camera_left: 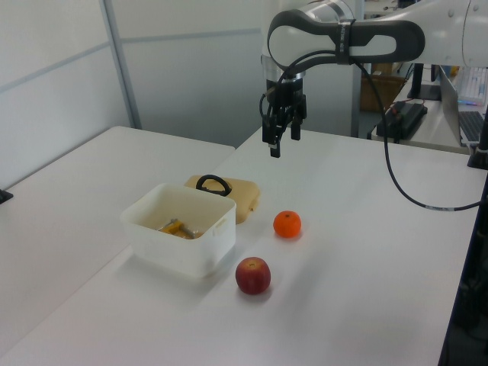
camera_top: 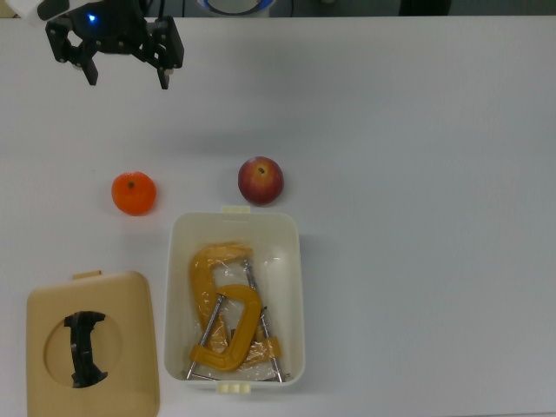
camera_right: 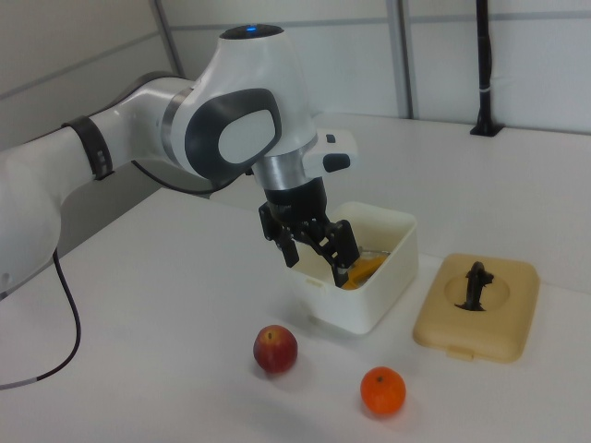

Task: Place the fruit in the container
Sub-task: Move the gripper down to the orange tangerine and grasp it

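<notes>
A small orange citrus (camera_top: 134, 193) (camera_left: 287, 224) (camera_right: 383, 389) lies on the white table. A red-yellow apple (camera_top: 261, 181) (camera_left: 253, 275) (camera_right: 275, 349) rests just beyond one short end of the white tub (camera_top: 291, 228) (camera_left: 179, 248) (camera_right: 388, 297). The tub holds yellow clamps (camera_top: 226, 308). My gripper (camera_top: 127, 78) (camera_left: 274, 143) (camera_right: 316, 263) hangs open and empty above the table, at the top view's upper left, well away from both pieces of fruit.
A flat tan lid (camera_top: 130, 304) (camera_left: 245, 198) (camera_right: 512, 314) with a black handle lies beside the tub, at the top view's lower left. A black cable (camera_left: 404, 191) trails from the arm over the table's far side in the left view.
</notes>
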Robot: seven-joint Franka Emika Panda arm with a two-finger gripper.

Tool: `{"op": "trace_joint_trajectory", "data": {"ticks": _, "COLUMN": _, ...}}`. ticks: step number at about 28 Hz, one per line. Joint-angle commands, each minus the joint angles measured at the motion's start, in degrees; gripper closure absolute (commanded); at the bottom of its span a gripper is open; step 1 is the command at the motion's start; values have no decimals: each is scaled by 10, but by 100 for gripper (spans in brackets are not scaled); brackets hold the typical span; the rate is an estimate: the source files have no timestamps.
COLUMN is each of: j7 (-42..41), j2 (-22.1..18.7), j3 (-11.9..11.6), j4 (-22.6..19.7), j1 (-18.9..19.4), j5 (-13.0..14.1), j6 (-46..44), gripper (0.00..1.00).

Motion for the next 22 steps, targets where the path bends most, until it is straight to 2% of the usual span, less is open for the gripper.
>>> {"op": "trace_joint_trajectory", "data": {"ticks": 1, "j7": -13, "j2": 2, "j3": -7, "j4": -14, "j1": 4, "j5": 2, "j6": 3, "gripper": 0}}
{"op": "trace_joint_trajectory", "data": {"ticks": 5, "j7": -20, "j2": 5, "j3": -7, "j4": -61, "j1": 4, "j5": -6, "j6": 57, "gripper": 0}}
{"op": "trace_joint_trajectory", "data": {"ticks": 10, "j7": -12, "j2": 25, "j3": -7, "j4": -96, "j1": 6, "j5": -26, "j6": 101, "gripper": 0}}
{"op": "trace_joint_trajectory", "data": {"ticks": 15, "j7": 30, "j2": 58, "j3": -7, "j4": -112, "j1": 8, "j5": -69, "j6": 149, "gripper": 0}}
{"op": "trace_joint_trajectory", "data": {"ticks": 16, "j7": 37, "j2": 71, "j3": -7, "j4": -114, "j1": 8, "j5": -85, "j6": 158, "gripper": 0}}
{"op": "trace_joint_trajectory", "data": {"ticks": 22, "j7": 46, "j2": 110, "j3": -7, "j4": -121, "j1": 7, "j5": -126, "j6": 197, "gripper": 0}}
